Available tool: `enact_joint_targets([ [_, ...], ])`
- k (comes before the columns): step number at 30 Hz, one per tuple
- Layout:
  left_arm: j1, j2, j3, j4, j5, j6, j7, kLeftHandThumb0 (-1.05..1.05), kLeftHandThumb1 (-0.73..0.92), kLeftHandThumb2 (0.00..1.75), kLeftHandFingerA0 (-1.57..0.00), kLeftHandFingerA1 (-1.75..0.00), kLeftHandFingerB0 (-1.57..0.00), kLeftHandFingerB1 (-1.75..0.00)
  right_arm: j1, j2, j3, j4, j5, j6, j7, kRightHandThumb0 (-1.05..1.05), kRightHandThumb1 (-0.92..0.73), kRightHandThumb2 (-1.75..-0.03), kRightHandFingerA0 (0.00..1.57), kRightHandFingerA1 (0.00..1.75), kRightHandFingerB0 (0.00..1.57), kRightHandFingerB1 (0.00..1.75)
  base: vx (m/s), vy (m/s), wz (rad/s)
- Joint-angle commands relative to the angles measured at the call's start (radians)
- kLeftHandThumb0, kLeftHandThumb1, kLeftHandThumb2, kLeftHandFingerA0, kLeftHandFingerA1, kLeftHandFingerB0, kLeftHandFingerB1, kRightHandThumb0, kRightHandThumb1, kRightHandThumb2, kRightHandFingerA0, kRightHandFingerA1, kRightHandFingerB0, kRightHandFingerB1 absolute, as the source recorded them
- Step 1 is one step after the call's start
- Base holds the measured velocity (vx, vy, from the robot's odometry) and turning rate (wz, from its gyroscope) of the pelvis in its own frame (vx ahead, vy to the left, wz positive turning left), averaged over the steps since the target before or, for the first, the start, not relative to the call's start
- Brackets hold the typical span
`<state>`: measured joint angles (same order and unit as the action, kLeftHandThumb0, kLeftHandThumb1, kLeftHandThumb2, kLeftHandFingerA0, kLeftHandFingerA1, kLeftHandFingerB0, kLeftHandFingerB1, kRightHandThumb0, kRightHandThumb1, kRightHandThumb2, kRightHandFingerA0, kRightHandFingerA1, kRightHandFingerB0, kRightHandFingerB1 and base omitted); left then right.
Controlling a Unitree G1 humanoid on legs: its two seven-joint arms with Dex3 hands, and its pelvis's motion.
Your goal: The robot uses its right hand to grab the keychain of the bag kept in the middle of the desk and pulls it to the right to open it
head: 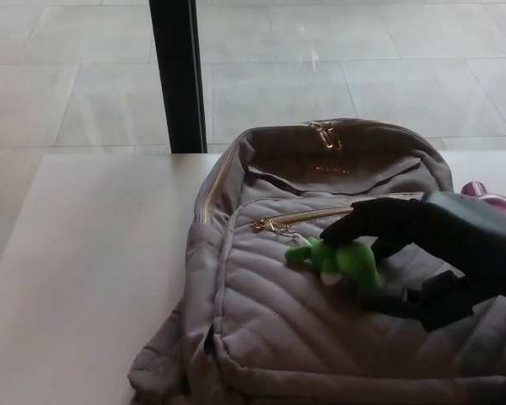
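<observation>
A grey bag (pixel 320 304) lies in the middle of the white desk (pixel 93 278), its green keychain (pixel 341 260) resting on the front pocket. The right hand (pixel 422 253) has its fingers (pixel 354 226) spread around the keychain, not closed on it.

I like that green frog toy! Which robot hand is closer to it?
Right. The right hand reaches over the green frog keychain, fingers touching it. The left hand is not in view.
</observation>
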<state>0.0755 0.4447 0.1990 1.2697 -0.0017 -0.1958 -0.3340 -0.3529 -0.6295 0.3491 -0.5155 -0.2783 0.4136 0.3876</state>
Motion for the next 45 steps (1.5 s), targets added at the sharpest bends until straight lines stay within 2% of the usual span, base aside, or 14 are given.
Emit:
enact_joint_targets([
  [1, 0.006, 0.020, 0.005, -0.001, -0.005, -0.011, 0.006, -0.72, 0.88, 0.66, -0.63, -0.59, -0.44, -0.47, 0.026, -0.017, 0.011, -0.006, -0.081, 0.013, 0.033, -0.78, -0.67, -0.60, 0.63, 0.68, 0.42, 0.38, 0.00, 0.000, 0.00],
  [2, 0.000, 0.019, 0.002, -0.003, -0.003, -0.007, 0.008, -0.72, 0.88, 0.66, -0.63, -0.60, -0.45, -0.48, 0.027, -0.027, 0.011, -0.002, -0.097, 0.013, 0.040, -0.83, -0.55, -0.95, 0.64, 0.74, 0.33, 0.48, 0.00, 0.000, 0.00],
  [3, 0.002, 0.021, -0.004, -0.005, 0.004, -0.013, 0.005, -0.73, 0.91, 0.67, -0.60, -0.56, -0.43, -0.46, 0.019, -0.037, 0.027, 0.008, -0.132, 0.050, 0.055, -0.78, -0.64, -0.60, 0.62, 0.70, 0.39, 0.37, 0.00, 0.000, 0.00],
  [4, 0.003, 0.020, 0.001, -0.004, -0.003, -0.013, -0.001, -0.74, 0.90, 0.66, -0.61, -0.58, -0.45, -0.47, 0.022, -0.031, 0.027, 0.015, -0.137, 0.049, 0.049, -0.76, -0.48, -0.91, 0.63, 0.74, 0.34, 0.48, 0.00, 0.000, 0.00],
  [5, 0.003, 0.019, 0.002, -0.003, -0.004, -0.016, -0.002, -0.74, 0.90, 0.66, -0.61, -0.59, -0.45, -0.48, 0.025, -0.024, 0.028, 0.021, -0.143, 0.052, 0.046, -0.83, -0.53, -0.91, 0.65, 0.74, 0.36, 0.46, 0.00, 0.000, 0.00],
  [6, 0.002, 0.020, -0.005, -0.002, 0.004, -0.018, 0.004, -0.74, 0.91, 0.67, -0.64, -0.58, -0.47, -0.47, 0.028, -0.017, 0.026, 0.027, -0.144, 0.048, 0.042, -0.72, -0.61, -0.59, 0.69, 0.74, 0.42, 0.36, 0.00, 0.000, 0.00],
  [7, 0.001, 0.021, -0.013, -0.001, 0.013, -0.019, 0.013, -0.74, 0.91, 0.67, -0.64, -0.58, -0.47, -0.47, 0.033, -0.009, 0.024, 0.033, -0.142, 0.039, 0.035, -0.72, -0.61, -0.59, 0.69, 0.74, 0.42, 0.36, 0.00, 0.000, 0.00],
  [8, 0.002, 0.020, -0.014, -0.002, 0.012, -0.025, 0.015, -0.75, 0.91, 0.66, -0.65, -0.58, -0.47, -0.47, 0.034, 0.001, 0.024, 0.042, -0.143, 0.024, 0.028, -0.74, -0.49, -0.90, 0.72, 0.81, 0.35, 0.49, 0.00, 0.000, 0.00],
  [9, 0.006, 0.022, -0.017, -0.006, 0.011, -0.028, 0.008, -0.76, 0.91, 0.67, -0.63, -0.56, -0.46, -0.45, 0.040, 0.025, 0.031, 0.051, -0.139, 0.011, 0.015, -0.70, -0.61, -0.59, 0.75, 0.76, 0.43, 0.40, 0.00, 0.000, 0.00],
  [15, 0.009, 0.022, -0.024, -0.003, 0.010, -0.049, 0.003, -0.85, 0.77, 0.88, -0.59, -0.58, -0.39, -0.50, 0.042, 0.103, 0.065, 0.036, -0.169, 0.025, 0.012, -0.67, -0.62, -0.59, 0.88, 0.83, 0.45, 0.44, 0.00, 0.000, 0.00],
  [25, 0.008, 0.003, -0.018, 0.006, -0.004, -0.076, 0.007, -0.84, 0.92, 0.76, -0.61, -0.56, -0.48, -0.47, 0.068, 0.200, 0.054, 0.072, -0.204, 0.024, -0.022, -0.40, -0.67, -0.60, 1.02, 0.84, 0.56, 0.44, 0.00, 0.000, 0.00],
  [30, 0.008, 0.000, -0.007, 0.004, -0.011, -0.074, 0.010, -0.85, 0.92, 0.79, -0.61, -0.58, -0.46, -0.48, 0.079, 0.214, 0.058, 0.085, -0.238, 0.036, -0.026, -0.27, -0.67, -0.72, 1.08, 1.04, 0.76, 0.58, 0.00, 0.000, 0.00],
  [33, 0.014, -0.005, 0.003, -0.005, -0.020, -0.089, 0.008, -0.85, 0.92, 0.80, -0.61, -0.59, -0.45, -0.49, 0.101, 0.146, 0.046, 0.132, -0.266, -0.006, -0.014, -0.22, -0.60, -0.90, 1.05, 1.52, 0.94, 0.67, 0.00, 0.000, 0.00],
  [45, 0.006, -0.005, 0.006, 0.000, -0.019, -0.075, 0.005, -0.85, 0.92, 0.78, -0.65, -0.58, -0.48, -0.48, 0.157, 0.137, 0.056, 0.171, -0.302, -0.060, -0.020, -0.25, -0.61, -0.81, 0.92, 1.67, 0.92, 0.62, 0.00, 0.000, 0.01],
])
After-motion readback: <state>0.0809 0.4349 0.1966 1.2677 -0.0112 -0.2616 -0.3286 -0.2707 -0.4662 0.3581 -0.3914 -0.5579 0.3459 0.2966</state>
